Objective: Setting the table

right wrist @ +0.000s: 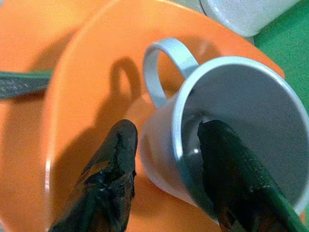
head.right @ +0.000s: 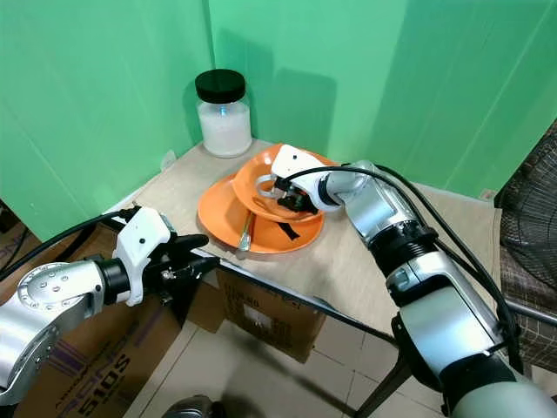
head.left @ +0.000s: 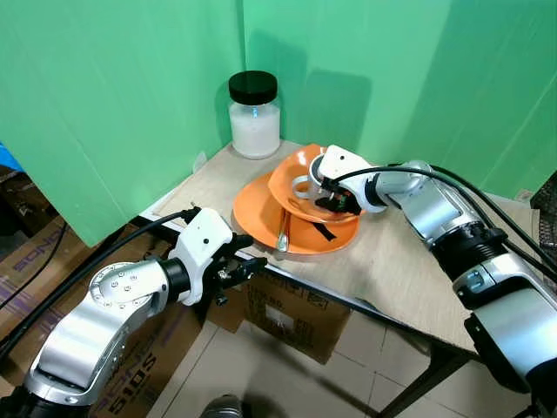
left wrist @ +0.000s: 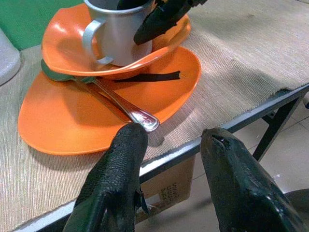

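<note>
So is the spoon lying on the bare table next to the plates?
No, the spoon lies on the lower orange plate, its bowl end by the rim of the upper plate that holds the mug.

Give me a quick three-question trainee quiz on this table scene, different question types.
1. True or false: the right tool has one finger inside the cup and one outside its wall.
2. Multiple choice: the spoon lies on A) the bare table, B) the lower orange plate, C) the jar lid.
3. Fill in: the left tool hangs open beside the table edge, holding ____.

Key: 1 true. 2 B. 3 nothing.
</note>
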Motion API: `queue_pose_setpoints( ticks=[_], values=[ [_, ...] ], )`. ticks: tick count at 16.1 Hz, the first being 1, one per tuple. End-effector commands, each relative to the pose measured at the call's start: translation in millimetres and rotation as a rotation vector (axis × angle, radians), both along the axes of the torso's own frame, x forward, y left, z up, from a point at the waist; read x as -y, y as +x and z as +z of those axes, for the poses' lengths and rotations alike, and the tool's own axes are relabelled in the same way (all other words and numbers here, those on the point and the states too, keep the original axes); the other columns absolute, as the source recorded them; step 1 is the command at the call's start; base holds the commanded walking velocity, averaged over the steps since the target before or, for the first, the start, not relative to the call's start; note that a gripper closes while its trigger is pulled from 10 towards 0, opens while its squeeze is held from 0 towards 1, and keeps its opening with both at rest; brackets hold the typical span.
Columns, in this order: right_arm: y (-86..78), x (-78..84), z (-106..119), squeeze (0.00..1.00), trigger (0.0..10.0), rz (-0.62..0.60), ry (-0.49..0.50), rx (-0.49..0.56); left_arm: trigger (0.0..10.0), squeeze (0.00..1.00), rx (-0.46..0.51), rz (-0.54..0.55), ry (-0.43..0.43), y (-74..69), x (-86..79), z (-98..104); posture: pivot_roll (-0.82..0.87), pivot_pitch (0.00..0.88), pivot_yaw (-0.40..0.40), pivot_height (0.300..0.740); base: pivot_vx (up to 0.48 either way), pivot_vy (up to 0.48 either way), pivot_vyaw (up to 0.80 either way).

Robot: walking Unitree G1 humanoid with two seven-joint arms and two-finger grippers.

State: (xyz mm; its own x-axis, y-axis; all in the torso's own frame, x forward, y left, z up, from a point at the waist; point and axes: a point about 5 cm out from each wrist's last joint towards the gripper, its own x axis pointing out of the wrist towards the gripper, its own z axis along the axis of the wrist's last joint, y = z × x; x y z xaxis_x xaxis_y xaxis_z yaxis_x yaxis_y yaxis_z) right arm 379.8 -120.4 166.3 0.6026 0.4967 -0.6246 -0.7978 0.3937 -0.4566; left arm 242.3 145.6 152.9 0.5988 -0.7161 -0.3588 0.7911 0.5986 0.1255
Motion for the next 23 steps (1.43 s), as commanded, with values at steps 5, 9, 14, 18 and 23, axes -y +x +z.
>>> queue_pose_setpoints(
  ticks=[5, 9, 14, 18, 23],
  values=[
    [3.5, -1.3, 5.1, 0.00, 0.0, 0.020, -0.050, 0.034, 10.0, 0.00, 0.018, 0.006, 0.014, 1.5, 1.1, 1.9, 0.14, 0.000, 0.014, 0.740, 0.000, 0.000, 0.00],
    [4.1, -3.2, 4.5, 0.00, 0.0, 0.028, -0.060, 0.046, 10.0, 0.00, 0.023, 0.022, 0.021, 1.9, 0.4, -0.3, 0.13, 0.000, 0.009, 0.740, 0.000, 0.000, 0.00],
    [6.2, -0.2, 11.9, 0.00, 0.0, 0.012, 0.000, 0.087, 10.0, 0.00, 0.052, 0.025, -0.003, 7.3, 6.8, 4.9, 0.12, 0.000, 0.014, 0.740, 0.000, 0.000, 0.00],
    [6.9, 7.2, 26.7, 0.00, 0.0, -0.015, 0.117, 0.119, 10.0, 0.00, 0.065, 0.019, -0.008, 9.0, 9.3, 6.5, 0.11, 0.000, 0.022, 0.740, 0.000, 0.000, 0.00],
    [-5.9, 53.8, 83.8, 0.00, 0.0, -0.054, 0.267, 0.219, 10.0, 0.00, 0.076, 0.010, -0.024, 9.0, 15.6, 7.6, 0.10, 0.000, 0.009, 0.740, 0.000, 0.000, 0.00]
  ],
)
